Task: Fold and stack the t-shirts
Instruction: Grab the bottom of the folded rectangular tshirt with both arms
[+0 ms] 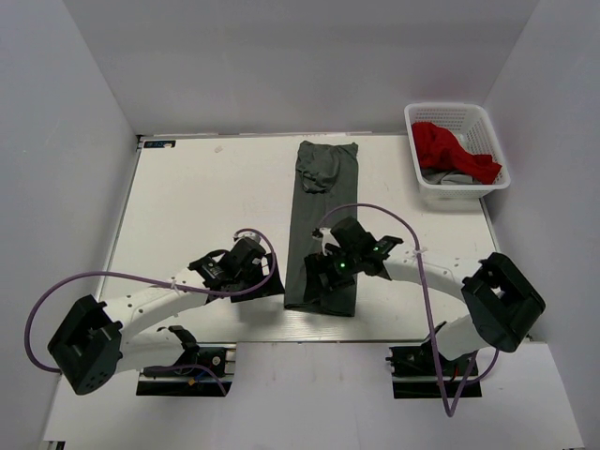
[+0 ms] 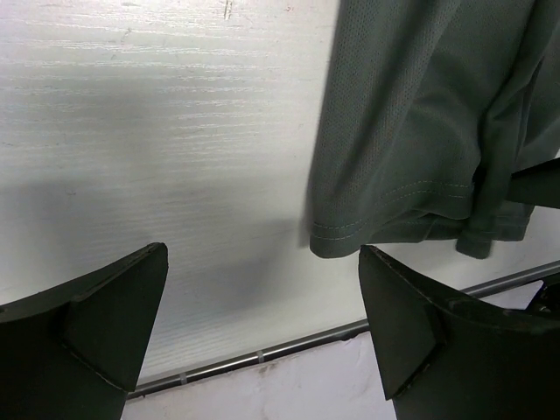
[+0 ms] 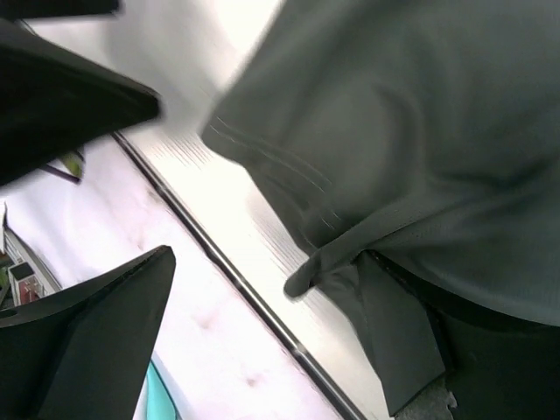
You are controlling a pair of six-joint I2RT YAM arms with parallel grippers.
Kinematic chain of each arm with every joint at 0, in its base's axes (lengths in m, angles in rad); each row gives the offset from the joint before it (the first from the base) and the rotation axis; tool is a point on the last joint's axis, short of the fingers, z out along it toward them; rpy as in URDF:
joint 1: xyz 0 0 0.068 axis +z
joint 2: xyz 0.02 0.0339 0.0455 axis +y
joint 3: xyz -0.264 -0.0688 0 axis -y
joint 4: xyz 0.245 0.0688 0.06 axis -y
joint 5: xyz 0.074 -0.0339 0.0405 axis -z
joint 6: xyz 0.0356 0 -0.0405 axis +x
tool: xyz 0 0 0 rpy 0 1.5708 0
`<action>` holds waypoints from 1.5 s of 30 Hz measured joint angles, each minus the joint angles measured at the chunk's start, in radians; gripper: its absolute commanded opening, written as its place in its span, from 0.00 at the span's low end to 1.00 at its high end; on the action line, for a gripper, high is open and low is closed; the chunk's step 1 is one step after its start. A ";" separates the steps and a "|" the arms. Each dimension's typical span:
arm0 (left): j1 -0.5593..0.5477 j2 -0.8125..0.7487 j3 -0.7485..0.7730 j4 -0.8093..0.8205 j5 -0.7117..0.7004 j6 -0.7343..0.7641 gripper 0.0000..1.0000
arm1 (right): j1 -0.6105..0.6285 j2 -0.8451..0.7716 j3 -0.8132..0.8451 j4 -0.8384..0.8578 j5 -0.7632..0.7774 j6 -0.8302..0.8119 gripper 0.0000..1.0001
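Note:
The dark olive-grey t-shirt [image 1: 323, 202] lies as a long narrow strip down the middle of the table, its collar end bunched at the far side. My left gripper [image 1: 272, 281] is open and empty just left of the strip's near end; the hem [image 2: 411, 114] hangs by its right finger [image 2: 411, 324]. My right gripper [image 1: 319, 272] is open over the same near end. In the right wrist view one finger [image 3: 411, 350] is in front of the cloth, while the other finger [image 3: 87, 332] stands well apart. The red t-shirt [image 1: 450, 150] sits crumpled in the basket.
A white lattice basket [image 1: 455, 192] stands at the table's far right corner, holding the red shirt and a grey cloth [image 1: 452, 176]. A metal strip [image 2: 262, 354] marks the table's near edge just below both grippers. Grey walls enclose the table on three sides.

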 measured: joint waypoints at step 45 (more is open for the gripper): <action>-0.037 0.275 0.008 0.293 0.224 0.057 0.40 | -0.017 -0.177 -0.192 -0.166 0.266 0.268 0.52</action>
